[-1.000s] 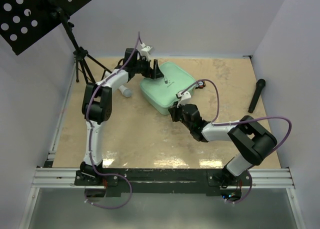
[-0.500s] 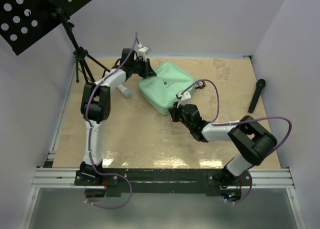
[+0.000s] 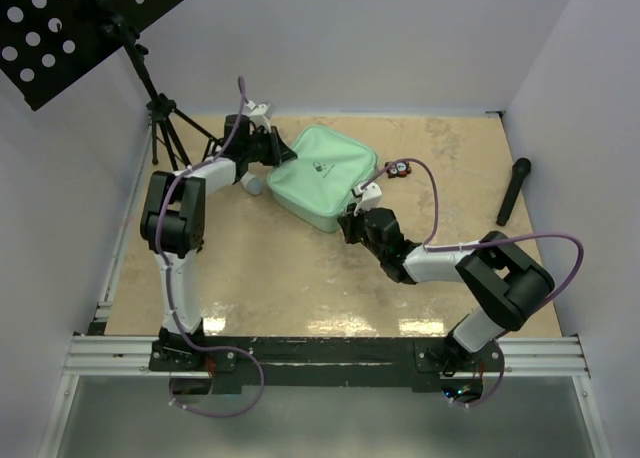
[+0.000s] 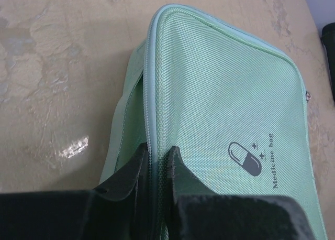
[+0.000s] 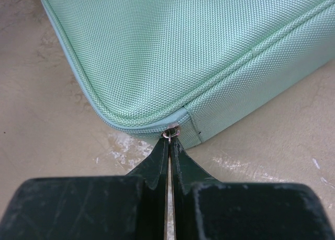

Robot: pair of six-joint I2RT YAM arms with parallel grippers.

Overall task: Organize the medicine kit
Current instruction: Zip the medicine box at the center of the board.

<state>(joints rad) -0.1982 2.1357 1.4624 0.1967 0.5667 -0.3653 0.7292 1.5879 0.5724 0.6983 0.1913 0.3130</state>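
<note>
The mint-green medicine kit lies flat on the far middle of the table, its pill logo facing up. My left gripper is at its left edge, shut on the lid's zip seam; in the left wrist view the left gripper has the seam pinched between its fingers. My right gripper is at the kit's near corner. The right wrist view shows the right gripper shut on the small metal zipper pull at that corner of the medicine kit.
A white-and-grey cylinder lies just left of the kit, under my left arm. A small black-and-red gadget sits at the kit's right. A black stick-shaped object lies far right. A tripod stand stands at the back left.
My left gripper went from open above the kit to shut on its left edge and moved left, dragging that side of the kit with it. The right arm stayed still.
</note>
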